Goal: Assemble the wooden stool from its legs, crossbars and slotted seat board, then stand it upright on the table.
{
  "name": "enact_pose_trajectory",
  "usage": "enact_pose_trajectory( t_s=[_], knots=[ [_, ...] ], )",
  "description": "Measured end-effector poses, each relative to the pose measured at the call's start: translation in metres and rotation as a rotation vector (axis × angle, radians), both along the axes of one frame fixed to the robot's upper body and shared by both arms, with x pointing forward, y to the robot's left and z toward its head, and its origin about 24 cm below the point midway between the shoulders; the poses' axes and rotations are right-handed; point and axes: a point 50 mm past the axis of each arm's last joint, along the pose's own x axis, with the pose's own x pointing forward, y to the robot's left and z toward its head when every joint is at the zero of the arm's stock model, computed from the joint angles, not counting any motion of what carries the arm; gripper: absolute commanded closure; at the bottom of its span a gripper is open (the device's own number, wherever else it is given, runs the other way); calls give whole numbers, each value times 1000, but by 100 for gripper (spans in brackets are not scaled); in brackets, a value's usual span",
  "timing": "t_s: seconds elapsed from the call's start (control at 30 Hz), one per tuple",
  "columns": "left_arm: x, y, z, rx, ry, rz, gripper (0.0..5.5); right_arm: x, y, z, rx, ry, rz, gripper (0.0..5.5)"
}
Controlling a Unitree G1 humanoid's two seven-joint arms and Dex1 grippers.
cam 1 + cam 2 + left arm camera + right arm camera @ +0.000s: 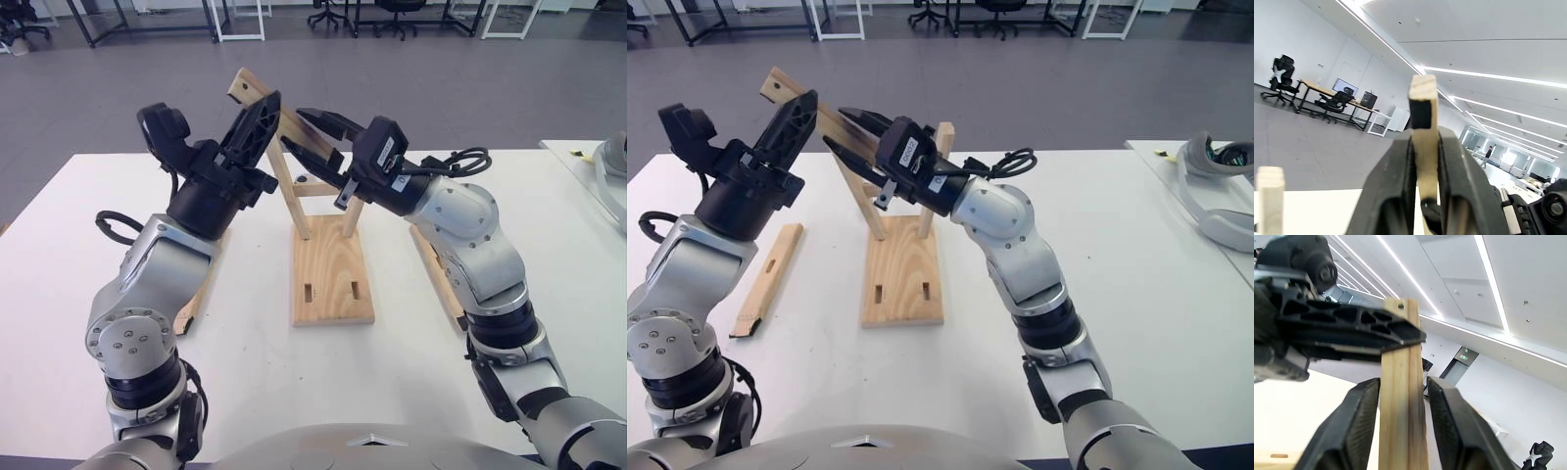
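The tabletop (78, 215) is white. The seat board (331, 284) is light yellow-brown wood with wavy brown lines and two small dark slots. The raised leg (245, 90) is the same pale wood, with one little dark hole near its end. The left gripper (266, 106) and the right gripper (294, 127) are black. The left arm (137, 284) and the right arm (480, 255) are shiny silver-grey with black bands. Near the tabletop's left edge, a loose leg (772, 269) is pale wood with a dark tip. At the right edge, a headset (1215, 191) is white and grey.
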Motion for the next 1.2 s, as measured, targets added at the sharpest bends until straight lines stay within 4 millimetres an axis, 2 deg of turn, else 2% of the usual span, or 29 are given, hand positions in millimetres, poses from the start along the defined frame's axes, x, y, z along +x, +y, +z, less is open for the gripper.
enact_pose_trajectory(
  t_s=[0.07,0.1,0.23,0.3,0.37,0.43,0.63,0.87,1.2],
  knots=[
    [-1,15,-5,45,7,61,510,0,0,-4,-20,14,-2,285],
    [-3,30,-10,96,14,123,510,1,-3,-10,-36,29,-16,281],
    [-8,109,-48,377,174,415,510,5,-19,-38,-110,111,-88,281],
    [-6,137,-64,442,228,477,510,8,-22,-45,-122,118,-113,281],
    [-3,162,-83,460,265,510,510,12,-27,-60,-140,154,-151,281],
    [-1,175,-102,453,301,497,510,13,-32,-70,-154,173,-169,281],
    [-8,178,-141,354,337,489,510,14,-36,-82,-165,187,-196,281],
    [6,161,-151,316,334,476,510,16,-38,-88,-184,185,-211,281],
    [7,156,-163,377,351,496,510,15,-37,-89,-185,178,-211,281]
  ],
)
